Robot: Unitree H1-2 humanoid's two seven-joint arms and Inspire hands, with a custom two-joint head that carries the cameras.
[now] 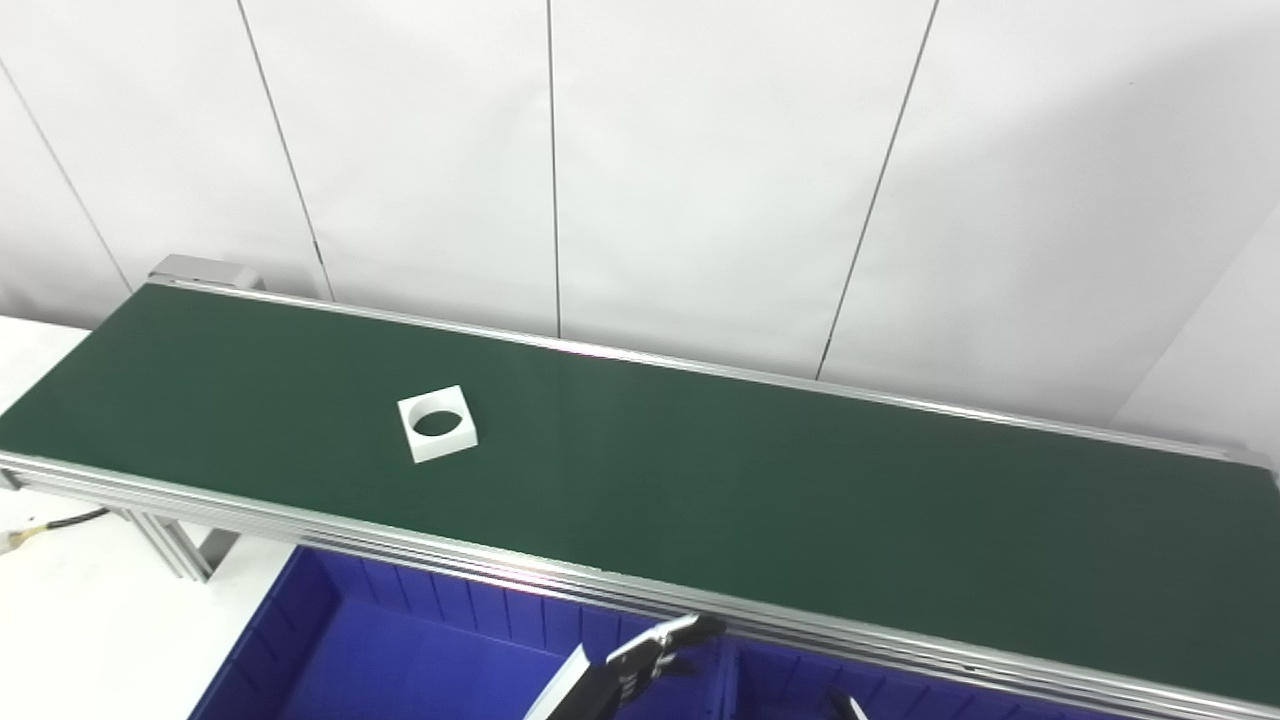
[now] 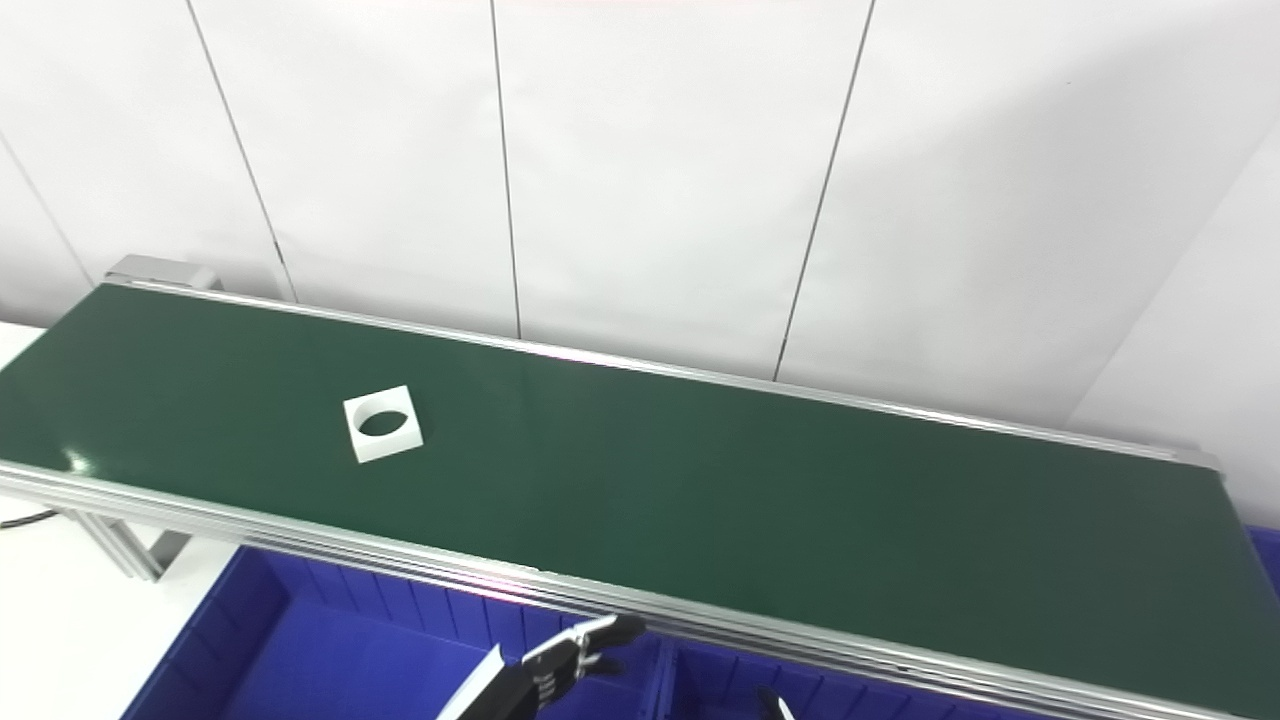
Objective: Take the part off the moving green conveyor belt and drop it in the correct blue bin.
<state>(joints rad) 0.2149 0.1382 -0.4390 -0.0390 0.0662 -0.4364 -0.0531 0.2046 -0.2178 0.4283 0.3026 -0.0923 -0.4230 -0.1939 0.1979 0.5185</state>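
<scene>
My left hand (image 1: pixel 660 648) hangs at the bottom edge, over the blue bin (image 1: pixel 330 640) just below the belt's near rail; its dark fingers (image 2: pixel 600 634) are loosely spread and curled around nothing, pointing toward 2 o'clock. Of my right hand (image 1: pixel 845 706) only a dark tip shows at the bottom edge, so I cannot tell how far it is open. The part (image 1: pixel 437 423), a white square block with a round hole through its middle and crisp, matte faces, lies flat on the green belt (image 1: pixel 760 470), toward the 10 o'clock end and well apart from both hands. The belt is smooth and dull green, framed by ribbed silver metal rails (image 1: pixel 420 548). The left eye view shows a black cable (image 1: pixel 70 520) on the white surface (image 1: pixel 90 620) at 9 o'clock; the right eye view shows only its end. The right eye view alone shows a sliver of blue past the belt's 3 o'clock end. The bin's inner walls are ribbed plastic.
</scene>
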